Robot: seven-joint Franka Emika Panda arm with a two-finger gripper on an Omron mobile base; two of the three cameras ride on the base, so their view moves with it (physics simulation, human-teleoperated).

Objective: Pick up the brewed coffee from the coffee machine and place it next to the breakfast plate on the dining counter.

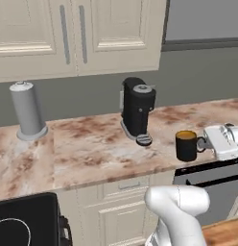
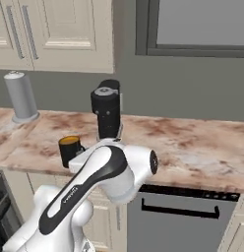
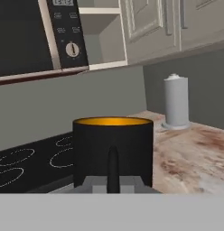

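Observation:
The brewed coffee (image 1: 186, 145) is a small black mug with orange-brown liquid at its top. It is held in the air to the right of the black coffee machine (image 1: 137, 110), clear of the round drip tray (image 1: 144, 140). My gripper (image 1: 203, 143) comes in from the right and is shut on the mug's side handle. In the hand view the mug (image 3: 113, 149) is directly ahead with its handle (image 3: 113, 164) between my fingers, gripper (image 3: 113, 182). In the right base view my arm partly covers the mug (image 2: 70, 146) beside the machine (image 2: 106, 113). The breakfast plate is out of view, and only a corner of the dining counter shows.
A tall grey cylinder (image 1: 27, 110) stands at the far left of the marbled kitchen counter (image 1: 92, 153). A black cooktop (image 3: 32, 158) lies beyond the mug, under a microwave (image 3: 23, 36). Wall cabinets (image 1: 77, 33) hang above. A dishwasher front (image 2: 183, 211) sits below the counter.

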